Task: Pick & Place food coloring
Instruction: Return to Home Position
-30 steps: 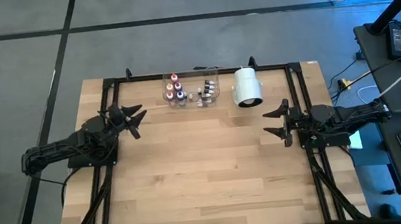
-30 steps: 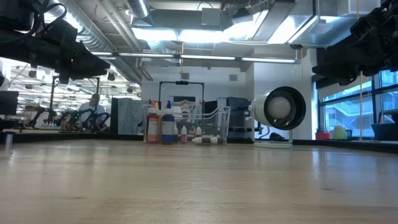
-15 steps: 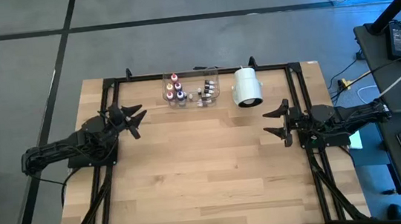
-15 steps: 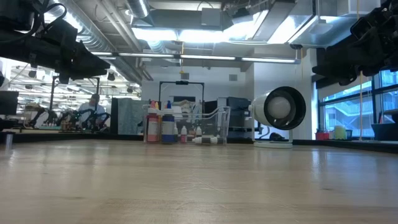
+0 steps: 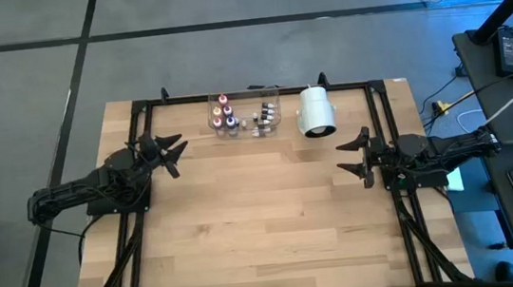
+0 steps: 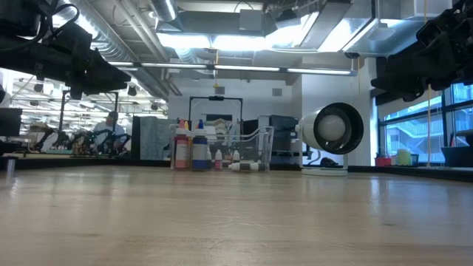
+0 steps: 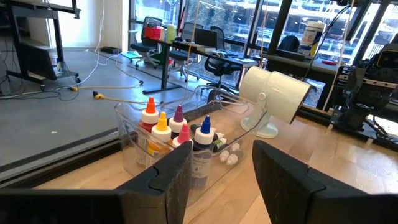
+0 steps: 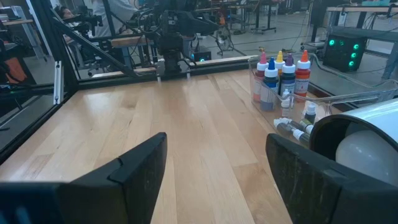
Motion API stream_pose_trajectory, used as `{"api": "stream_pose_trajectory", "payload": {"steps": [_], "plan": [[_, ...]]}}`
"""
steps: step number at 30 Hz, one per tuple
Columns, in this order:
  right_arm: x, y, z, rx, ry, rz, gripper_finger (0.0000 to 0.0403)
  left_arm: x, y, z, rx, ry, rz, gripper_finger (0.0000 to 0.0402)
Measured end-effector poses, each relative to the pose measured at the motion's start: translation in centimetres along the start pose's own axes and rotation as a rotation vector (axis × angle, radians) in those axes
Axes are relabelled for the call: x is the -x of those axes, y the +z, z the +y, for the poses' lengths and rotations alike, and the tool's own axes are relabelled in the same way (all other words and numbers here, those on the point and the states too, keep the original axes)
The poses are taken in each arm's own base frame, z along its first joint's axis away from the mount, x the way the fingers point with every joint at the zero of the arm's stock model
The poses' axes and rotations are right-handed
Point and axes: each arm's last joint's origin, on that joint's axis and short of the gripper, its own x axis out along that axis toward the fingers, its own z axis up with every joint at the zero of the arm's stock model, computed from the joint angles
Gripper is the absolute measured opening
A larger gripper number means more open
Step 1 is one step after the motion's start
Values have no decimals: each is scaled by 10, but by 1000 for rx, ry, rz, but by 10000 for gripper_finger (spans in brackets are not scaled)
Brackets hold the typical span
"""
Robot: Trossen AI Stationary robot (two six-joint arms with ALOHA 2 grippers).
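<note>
Both grippers were empty, and the food coloring bottles [image 5: 223, 116] stood inside the clear bin [image 5: 275, 94] at the table's [image 5: 264, 219] far edge, the taller ones upright and a few small vials [image 5: 262, 120] lying beside them. With nothing loose on the wood, the step in hand looked like parking the arms. Done well, that would mean drawing each arm back along its own side and keeping the fingers raised off the boards. It would also mean steering wide of the bin and the white cylinder [image 5: 315, 111] just beside it.

The left gripper [image 5: 177, 157] hung at the left side, aimed toward the bin, with its fingers [image 7: 171, 180] partly open. The right gripper [image 5: 344, 159] hung at the right side, near the cylinder but apart from it. It pointed inward and its fingers [image 8: 137, 168] were open wider than the left's.
</note>
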Motion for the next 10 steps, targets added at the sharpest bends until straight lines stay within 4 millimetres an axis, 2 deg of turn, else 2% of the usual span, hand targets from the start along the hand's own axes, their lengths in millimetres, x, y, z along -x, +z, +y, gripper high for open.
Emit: {"api": "stream_pose_trajectory", "payload": {"steps": [10], "plan": [[0,0,0,0,-1,0,275,0,0,0,0,0,0,165]]}}
